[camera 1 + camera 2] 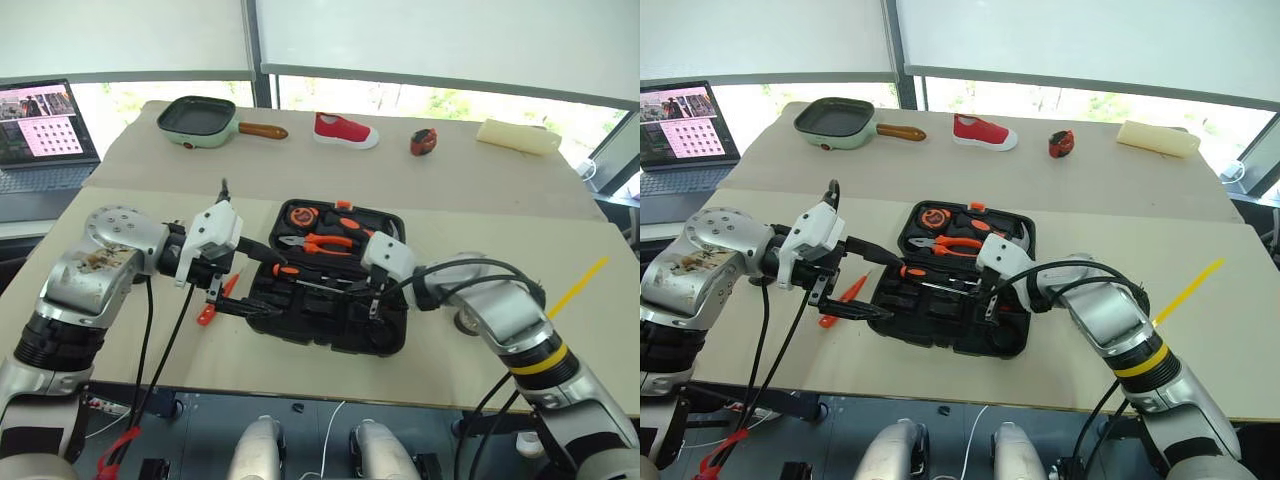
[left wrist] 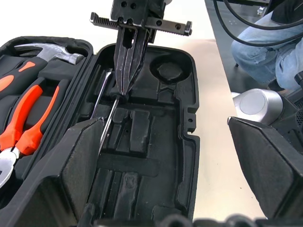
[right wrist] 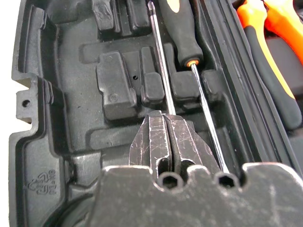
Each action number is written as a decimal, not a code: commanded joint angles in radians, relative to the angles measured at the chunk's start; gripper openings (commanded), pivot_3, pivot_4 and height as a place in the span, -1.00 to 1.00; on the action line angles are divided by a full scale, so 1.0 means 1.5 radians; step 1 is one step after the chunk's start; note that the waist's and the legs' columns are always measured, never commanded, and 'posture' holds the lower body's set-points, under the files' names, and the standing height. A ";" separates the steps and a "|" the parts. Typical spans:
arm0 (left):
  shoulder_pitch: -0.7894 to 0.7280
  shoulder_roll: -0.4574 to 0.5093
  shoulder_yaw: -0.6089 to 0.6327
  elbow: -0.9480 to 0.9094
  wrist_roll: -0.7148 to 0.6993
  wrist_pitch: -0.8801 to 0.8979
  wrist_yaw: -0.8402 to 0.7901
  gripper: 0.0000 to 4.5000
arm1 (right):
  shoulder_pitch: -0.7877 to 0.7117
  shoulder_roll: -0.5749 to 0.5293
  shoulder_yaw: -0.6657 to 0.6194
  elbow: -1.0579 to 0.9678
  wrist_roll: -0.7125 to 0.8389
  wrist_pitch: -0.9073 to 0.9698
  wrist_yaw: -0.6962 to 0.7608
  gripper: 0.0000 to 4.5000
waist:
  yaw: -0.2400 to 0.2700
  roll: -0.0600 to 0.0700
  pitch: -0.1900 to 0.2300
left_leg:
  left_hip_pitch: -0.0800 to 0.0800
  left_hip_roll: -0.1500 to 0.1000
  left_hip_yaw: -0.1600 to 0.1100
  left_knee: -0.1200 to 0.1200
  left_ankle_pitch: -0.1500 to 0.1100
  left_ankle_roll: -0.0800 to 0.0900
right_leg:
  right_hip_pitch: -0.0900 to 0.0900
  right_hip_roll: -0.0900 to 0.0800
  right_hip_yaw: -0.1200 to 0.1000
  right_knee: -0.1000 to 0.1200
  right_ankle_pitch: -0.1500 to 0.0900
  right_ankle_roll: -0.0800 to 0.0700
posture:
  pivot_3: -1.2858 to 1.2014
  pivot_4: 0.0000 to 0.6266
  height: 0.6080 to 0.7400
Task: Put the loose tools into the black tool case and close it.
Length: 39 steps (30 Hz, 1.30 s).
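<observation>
Arms: silver-grey metal shells, left arm (image 1: 95, 270) scuffed with brownish wear. White housings at wrists. Black cables loop along both forearms. Right arm (image 1: 520, 335) carries yellow band. Fingers (image 3: 163, 142) black, scratched metal.

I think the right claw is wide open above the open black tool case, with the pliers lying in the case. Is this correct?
Not quite. The right claw is shut, pinching a thin screwdriver shaft, as the right wrist view shows. The black tool case is open and the pliers lie in it.

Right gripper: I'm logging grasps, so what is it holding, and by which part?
The right gripper is shut on the long thin-shafted screwdriver, pinching its bare metal shaft over the black tool case.
</observation>
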 commanded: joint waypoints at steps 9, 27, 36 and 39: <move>-0.025 -0.009 0.002 0.014 0.018 -0.029 -0.004 1.00 | 0.006 -0.004 0.015 0.020 -0.033 -0.020 -0.007 -0.97 | 0.001 0.000 0.000 | 0.000 0.000 0.000 0.000 0.000 0.000 | 0.000 0.000 0.000 0.000 0.000 0.000 | 0.03 -0.52 1.00; 0.369 0.032 0.343 -0.144 0.024 0.150 0.254 1.00 | 0.052 -0.098 -0.306 -0.230 0.279 0.049 0.131 -0.22 | -0.011 -0.001 0.001 | 0.000 0.001 -0.001 -0.004 -0.001 -0.001 | -0.001 -0.001 0.000 -0.001 0.000 0.000 | 0.03 -0.52 1.00; 0.650 -0.002 0.551 -0.233 0.023 0.215 0.321 1.00 | 0.104 -0.156 -0.352 -0.250 0.372 0.029 0.175 0.98 | 0.000 -0.002 0.001 | 0.004 0.001 -0.001 -0.006 -0.001 -0.002 | 0.000 -0.004 -0.003 -0.003 -0.002 -0.004 | 0.03 -0.52 1.00; 0.616 0.018 0.515 -0.280 -0.005 0.282 0.355 1.00 | 0.109 -0.162 -0.352 -0.248 0.383 0.023 0.168 0.98 | 0.006 -0.003 0.001 | 0.005 0.001 -0.001 -0.006 -0.001 -0.003 | 0.000 -0.004 -0.004 -0.005 -0.004 -0.008 | 0.03 -0.52 1.00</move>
